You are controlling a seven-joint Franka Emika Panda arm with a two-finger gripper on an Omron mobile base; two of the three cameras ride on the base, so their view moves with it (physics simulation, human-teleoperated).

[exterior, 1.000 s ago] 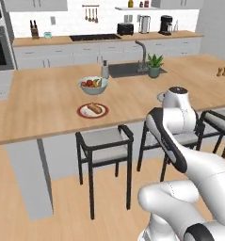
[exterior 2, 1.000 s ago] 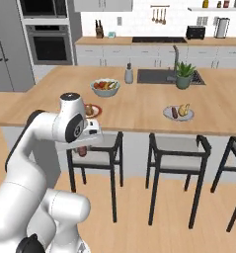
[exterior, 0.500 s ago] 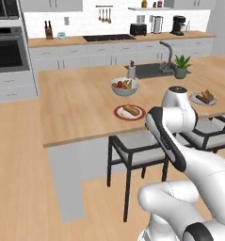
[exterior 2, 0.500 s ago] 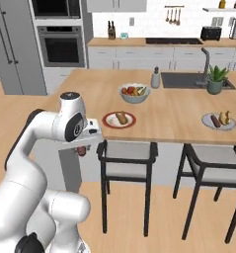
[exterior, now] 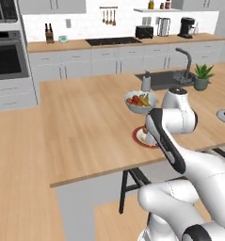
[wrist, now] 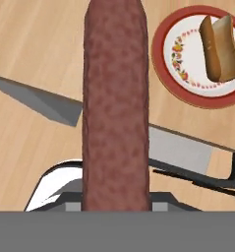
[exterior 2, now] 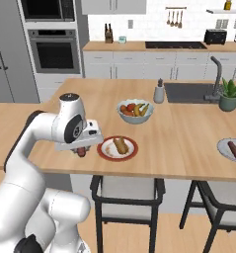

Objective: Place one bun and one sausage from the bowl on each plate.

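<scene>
Gripper (exterior 2: 81, 149) is clamping 1 sausage (wrist: 115, 103) beside the near plate (exterior 2: 117, 148), which is holding 1 bun (wrist: 220, 47). The far plate (exterior 2: 231, 149) is looking complete, leaving 1 placement.

Setting: a rendered home kitchen.
Island: a wooden worktop (exterior 2: 188, 133) with dark stools (exterior 2: 127, 195) tucked under its near edge.
Built-in sink: basin and tall faucet (exterior 2: 217, 79) by the worktop's far right edge, a potted plant (exterior 2: 230, 95) beside it.
Back wall: white cabinets, a cooktop (exterior: 111, 41), toaster (exterior: 144, 31), coffee maker (exterior: 187, 27), knife block (exterior: 49, 34), hanging utensils (exterior: 107, 16).
Appliances: wall oven (exterior 2: 53, 49) and refrigerator (exterior 2: 3, 54) at left.
Tableware: fruit bowl (exterior 2: 135, 111) and red-rimmed plate (exterior 2: 117, 148) on the worktop.
</scene>
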